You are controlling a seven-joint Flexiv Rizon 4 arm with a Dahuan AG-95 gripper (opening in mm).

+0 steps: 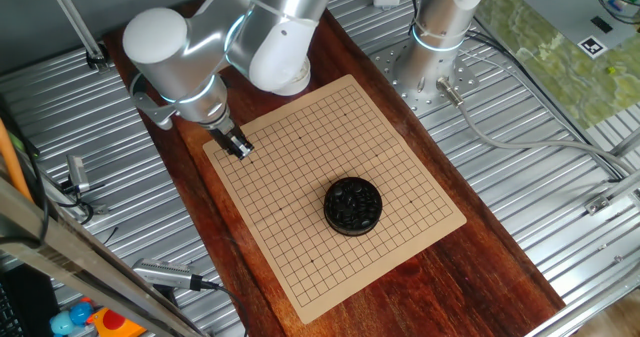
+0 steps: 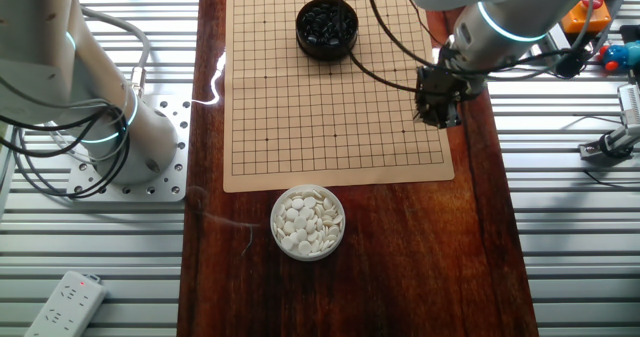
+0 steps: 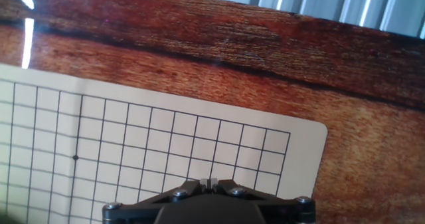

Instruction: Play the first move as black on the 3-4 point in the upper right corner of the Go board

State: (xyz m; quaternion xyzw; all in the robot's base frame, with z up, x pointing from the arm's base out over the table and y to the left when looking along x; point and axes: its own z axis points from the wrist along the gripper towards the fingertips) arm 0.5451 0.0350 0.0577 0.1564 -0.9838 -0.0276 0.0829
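The tan gridded board [image 1: 300,227] lies on the dark wooden table; it also shows in the other fixed view [image 2: 300,127] and the hand view [image 3: 166,134]. A black bowl of black stones [image 1: 352,206] stands on the board, also seen in the other fixed view [image 2: 326,26]. My gripper [image 1: 240,149] hangs low over the board near one corner, far from the bowl; it shows in the other fixed view [image 2: 437,117] too. In the hand view my gripper [image 3: 208,181] has its fingertips together, with no stone visible between them. No loose stone lies on the grid.
A white bowl of white stones [image 2: 308,222] sits on the wood just off the board's edge. My silver arm base [image 2: 120,127] stands beside the table. Ribbed metal surfaces surround the wooden top [image 3: 265,58].
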